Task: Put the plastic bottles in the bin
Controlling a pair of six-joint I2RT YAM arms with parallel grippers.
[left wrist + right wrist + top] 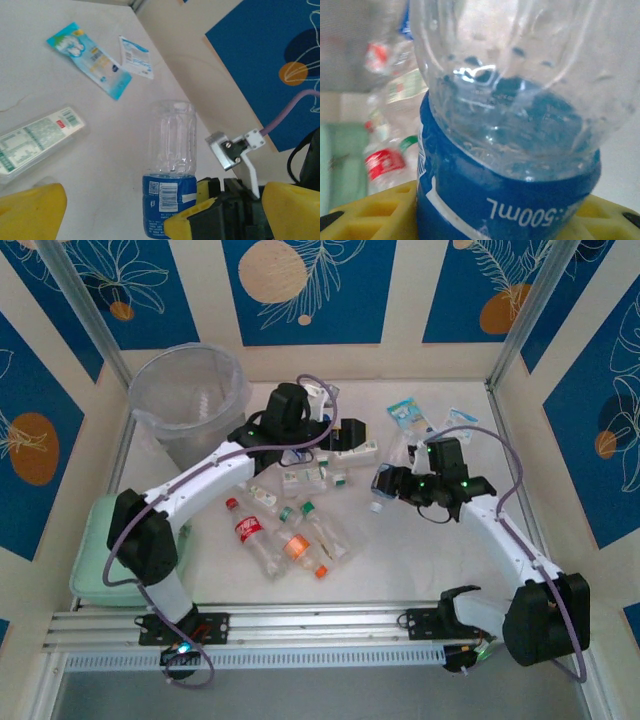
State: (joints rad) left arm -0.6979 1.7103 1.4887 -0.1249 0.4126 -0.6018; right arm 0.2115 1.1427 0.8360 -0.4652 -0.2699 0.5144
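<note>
Table (400, 570): pale off-white top, slightly glossy. Light is even and shadows are soft. Three sides are boxed in by cream wall panels (200, 290) carrying blue inserts: back insert (340, 300), left insert (40, 370), right insert (600, 390). All are printed with white leaf outlines and orange or tan discs. An aluminium post stands at the far left corner (85, 315), another post at the far right corner (530, 310). Near edge: aluminium rails (320, 625), then a slotted strip (320, 658), then a grey surface (320, 695) below. Left wrist view: tabletop (100, 165) meets the cream wall and a blue insert (260, 65).
</note>
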